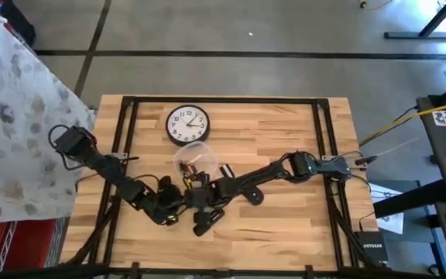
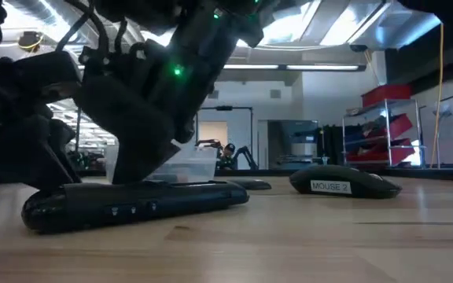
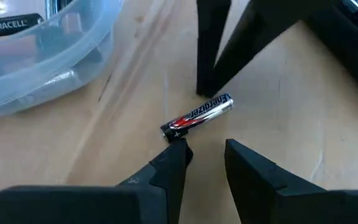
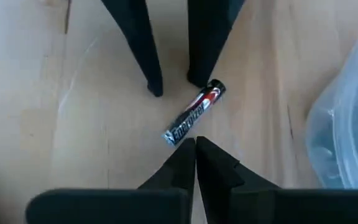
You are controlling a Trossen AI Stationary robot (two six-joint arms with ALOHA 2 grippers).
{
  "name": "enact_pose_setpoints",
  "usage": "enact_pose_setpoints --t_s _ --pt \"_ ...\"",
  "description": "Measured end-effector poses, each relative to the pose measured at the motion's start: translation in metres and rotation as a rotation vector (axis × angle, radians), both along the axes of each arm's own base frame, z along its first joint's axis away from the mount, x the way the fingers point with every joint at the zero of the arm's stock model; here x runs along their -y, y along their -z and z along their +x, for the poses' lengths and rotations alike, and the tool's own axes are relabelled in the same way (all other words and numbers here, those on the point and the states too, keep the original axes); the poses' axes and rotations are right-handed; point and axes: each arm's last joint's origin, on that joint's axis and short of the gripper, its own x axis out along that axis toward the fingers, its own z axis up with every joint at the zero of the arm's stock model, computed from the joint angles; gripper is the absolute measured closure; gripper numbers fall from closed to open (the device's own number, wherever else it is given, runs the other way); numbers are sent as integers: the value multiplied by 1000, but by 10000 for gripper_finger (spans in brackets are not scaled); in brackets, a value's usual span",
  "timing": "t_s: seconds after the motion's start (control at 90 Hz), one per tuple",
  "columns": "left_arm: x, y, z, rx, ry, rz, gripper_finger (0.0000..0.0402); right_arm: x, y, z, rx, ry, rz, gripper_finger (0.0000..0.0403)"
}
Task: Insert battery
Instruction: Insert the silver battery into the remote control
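Battery [image 3: 197, 117]: a silver-and-black cell marked Energizer, lying flat on the bare wooden desk [image 1: 285, 221], free of both tools; in the left wrist view its dark end lies just beside the tip of one finger [image 3: 169, 163] of the left tool [image 3: 205, 155], though contact cannot be confirmed; the fingers of that tool stand apart with a clear gap, holding nothing. In the right wrist view the same battery [image 4: 194, 112] lies just ahead of the right tool [image 4: 196, 144], whose fingers are pressed together at the tips and grip nothing; beyond the battery the two dark fingers of the other tool come down to the wood, one close to the battery's red-banded end. Clear bowl [image 3: 48, 59]: near the battery, on the desk, with Duracell cells visible through its wall; its edge also shows in the right wrist view [image 4: 347, 137]. High view: both arms meet low at the middle of the desk, left tool [image 1: 178, 203] and right tool [image 1: 201, 194] near each other, just below the bowl [image 1: 192, 159]; a round wall clock [image 1: 188, 125] lies flat above the bowl. Low view: a dark elongated device [image 2: 132, 206] lies on the desk in the foreground; a mouse [image 2: 344, 182] labelled MOUSE 2 sits farther back.
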Motion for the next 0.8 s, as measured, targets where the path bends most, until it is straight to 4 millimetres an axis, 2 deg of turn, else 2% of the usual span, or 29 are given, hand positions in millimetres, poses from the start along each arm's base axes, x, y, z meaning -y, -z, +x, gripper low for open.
enact_pose_setpoints --t_s 0.133,0.422,0.533,0.622,0.8 --pt "1 -1 1 3 63 48 306 -4 0 5 43 -79 68 402" --pt "4 -2 2 -15 183 95 306 -24 -9 4 43 -320 88 395" --pt "4 -2 2 -20 205 101 306 -31 -13 6 78 -393 166 365" --pt "4 -2 2 -21 208 103 306 -32 -15 7 94 -420 161 332" --pt "5 -2 1 -24 206 99 306 -29 -15 8 97 -319 148 271"
